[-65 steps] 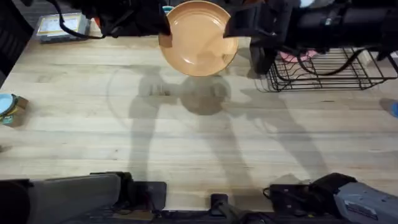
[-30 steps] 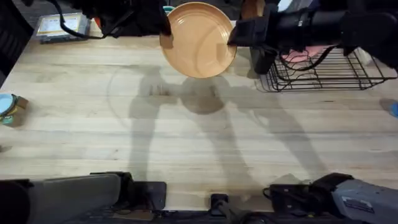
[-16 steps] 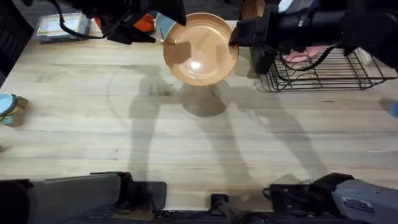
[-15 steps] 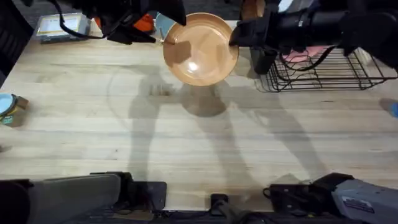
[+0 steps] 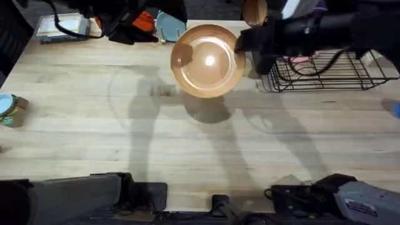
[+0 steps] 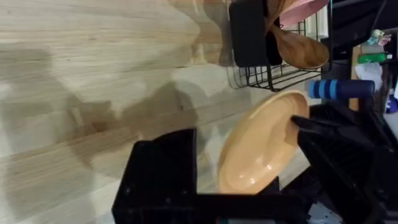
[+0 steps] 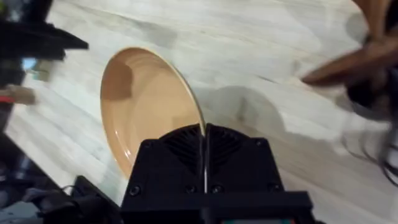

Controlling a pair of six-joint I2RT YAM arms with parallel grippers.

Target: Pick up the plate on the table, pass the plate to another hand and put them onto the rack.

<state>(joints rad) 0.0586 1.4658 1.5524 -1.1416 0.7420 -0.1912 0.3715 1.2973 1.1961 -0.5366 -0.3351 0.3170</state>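
The orange-tan plate [image 5: 208,60] hangs tilted above the table [image 5: 187,144], near its far edge and just left of the black wire rack [image 5: 325,69]. My right gripper [image 5: 240,44] is shut on the plate's right rim; in the right wrist view the rim [image 7: 186,106] runs straight in between the fingers. My left gripper [image 6: 249,180] stands open, clear of the plate, and its arm lies along the far edge to the plate's left. In the left wrist view the plate [image 6: 261,149] floats beyond the fingers, with the rack [image 6: 267,71] behind it.
A pink plate [image 5: 297,57] stands in the rack and a wooden piece [image 5: 254,9] is behind it. Light-blue plates [image 5: 170,26] and an orange object [image 5: 144,22] sit at the far edge. A box [image 5: 62,25] lies far left, a blue tin [image 5: 9,107] at the left edge.
The left gripper has let go of the plate. The right gripper now carries the plate alone, a little right and nearer, tilted flatter.
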